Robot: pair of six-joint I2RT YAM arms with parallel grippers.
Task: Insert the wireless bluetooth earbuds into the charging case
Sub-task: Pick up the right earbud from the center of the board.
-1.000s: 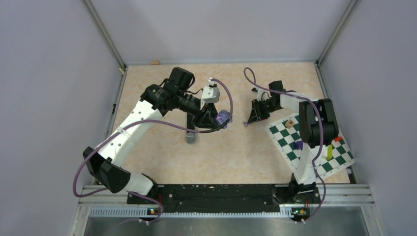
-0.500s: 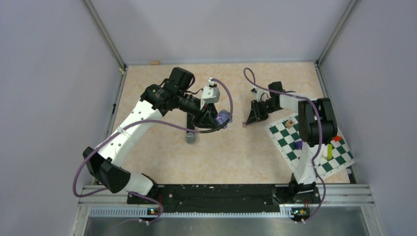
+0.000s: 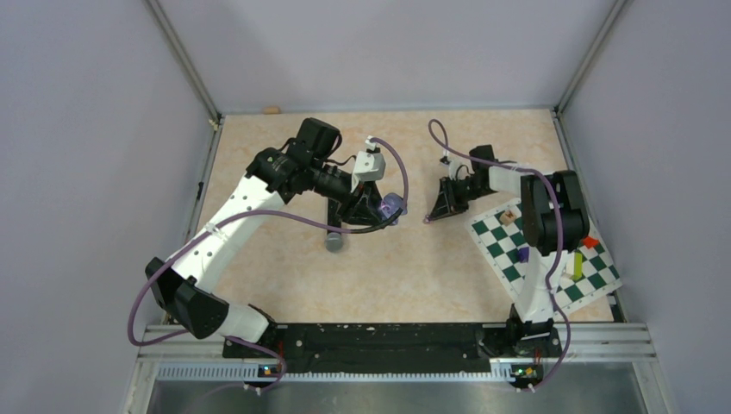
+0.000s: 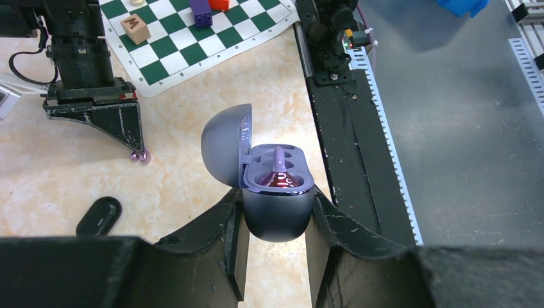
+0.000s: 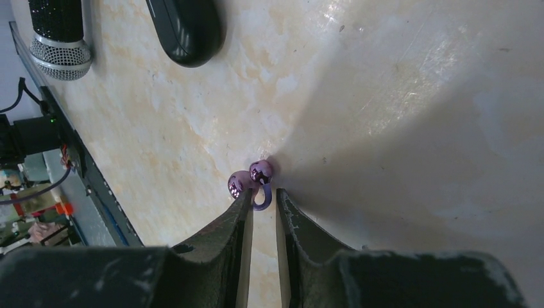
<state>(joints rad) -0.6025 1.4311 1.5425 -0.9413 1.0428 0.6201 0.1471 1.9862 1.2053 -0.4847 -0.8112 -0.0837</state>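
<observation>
Worktop edges: the worktop (image 3: 405, 276) is closed in by walls at the left, top and right of the top view, and a black rail (image 3: 371, 336) runs along its bottom edge.
Open room: bare worktop fills the lower middle of the top view below both hands, and a strip lies free along the top edge. The gap between the two hands is narrow.
Right side: one chess mat (image 3: 552, 259) lies close against the right edge, partly covered by the right arm.
Left hand: the left hand (image 4: 277, 199) is pressed on both sides of the charging case (image 4: 277, 221), holding it off the worktop near the centre of the top view. Its lid (image 4: 223, 144) stands swung open.
Right hand: the right hand (image 5: 262, 208) has its fingers nearly together, the tips either side of the loose earbud's small loop. I cannot tell whether they pinch it.
Earbuds, two purple: one seated earbud (image 4: 280, 176) is in the case. One loose earbud (image 5: 253, 179) lies on the worktop, just right of the case in the top view.
Other things: one microphone (image 5: 61, 38), one black oval case (image 5: 186, 22), and at least four small pieces on the mat.
</observation>
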